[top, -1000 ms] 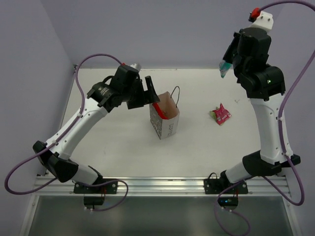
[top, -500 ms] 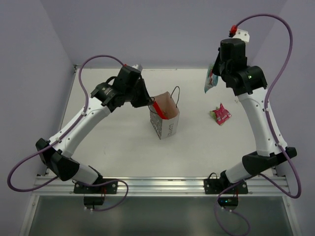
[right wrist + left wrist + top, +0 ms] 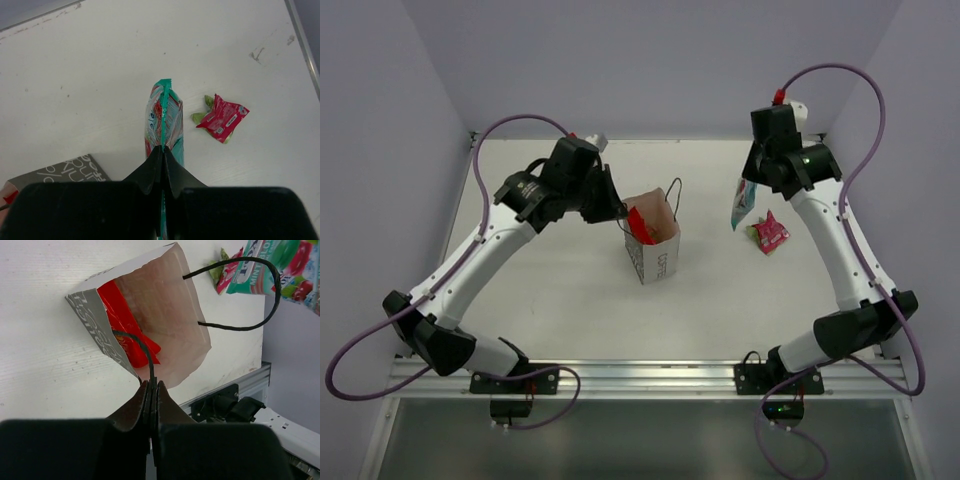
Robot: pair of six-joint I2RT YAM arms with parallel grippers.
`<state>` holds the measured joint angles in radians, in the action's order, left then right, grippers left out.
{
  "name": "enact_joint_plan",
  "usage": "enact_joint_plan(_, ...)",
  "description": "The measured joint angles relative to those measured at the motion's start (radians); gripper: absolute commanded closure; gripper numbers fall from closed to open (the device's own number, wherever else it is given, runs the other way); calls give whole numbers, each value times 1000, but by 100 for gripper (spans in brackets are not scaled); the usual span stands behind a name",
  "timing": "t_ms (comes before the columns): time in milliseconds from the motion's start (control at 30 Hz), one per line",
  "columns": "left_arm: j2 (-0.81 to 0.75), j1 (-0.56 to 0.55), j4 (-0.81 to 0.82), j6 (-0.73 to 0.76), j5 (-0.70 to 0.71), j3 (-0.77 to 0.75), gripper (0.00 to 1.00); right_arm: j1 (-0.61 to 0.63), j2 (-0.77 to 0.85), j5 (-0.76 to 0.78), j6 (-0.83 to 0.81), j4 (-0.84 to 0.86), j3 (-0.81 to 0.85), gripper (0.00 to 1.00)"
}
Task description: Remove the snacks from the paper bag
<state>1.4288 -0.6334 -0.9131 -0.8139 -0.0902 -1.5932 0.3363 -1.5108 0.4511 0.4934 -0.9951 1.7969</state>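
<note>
Left fingers (image 3: pixel 132 410) pinch thin handle (image 3: pixel 149 360) of paper bag (image 3: pixel 92 315) — bag light, floppy; red packet (image 3: pixel 117 310) inside, just ahead. Right fingers (image 3: pixel 145 175) clamp teal packet (image 3: pixel 167 117) by edge seam — slick, crinkly foil; pink-red packet (image 3: pixel 222 119) beyond, on desk (image 3: pixel 75 75).

A: so what's the room like?
B: pretty bare. White tabletop (image 3: pixel 570 290) with a few dark scuffs (image 3: pixel 257 54), pale lilac walls (image 3: pixel 620 60) on three sides, aluminium rail (image 3: pixel 650 375) along the near edge. Soft, even light.

Matt paper bag (image 3: pixel 167 310), glossy crinkly foil packet (image 3: pixel 167 117)
</note>
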Motion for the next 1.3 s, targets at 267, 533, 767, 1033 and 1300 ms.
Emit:
enact_joint_plan(267, -3, 11, -42, 46, -52, -31, 100, -60, -22, -148, 23, -32, -117, 100)
enact_joint_plan(533, -55, 18, -24, 52, -104, 46, 100, -155, -209, -283, 19, -21, -50, 100)
enact_joint_plan(767, -58, 46, -24, 77, -124, 49, 100, -222, -403, -380, 19, -6, 122, 100)
enact_joint_plan(1033, -58, 63, -24, 90, -151, 49, 100, -223, -450, -360, 21, -1, 117, 100)
enact_joint_plan(1300, -65, 71, -16, 98, -163, 65, 100, -226, -419, -245, 23, 7, -61, 82)
